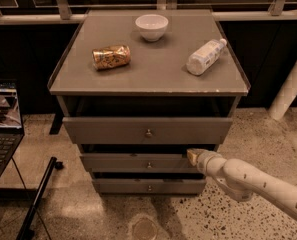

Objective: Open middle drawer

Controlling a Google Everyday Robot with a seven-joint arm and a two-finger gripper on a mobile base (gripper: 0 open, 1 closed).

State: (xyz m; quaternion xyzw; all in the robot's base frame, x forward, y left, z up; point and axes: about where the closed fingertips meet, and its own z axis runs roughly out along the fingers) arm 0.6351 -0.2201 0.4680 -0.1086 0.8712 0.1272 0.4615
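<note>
Your speckled floor (113, 211) carried the grey cabinet (148, 76), with a laptop (2, 121) beside it at the left. The middle drawer (123, 162) sat second of three, under the taller top drawer (108, 130). Your gripper (194, 156) was at its front's right end, by the upper edge; you could not tell whether it was clamped. A bottle (205, 57), a can (111, 57) and a bowl (151, 26) rested on top.
</note>
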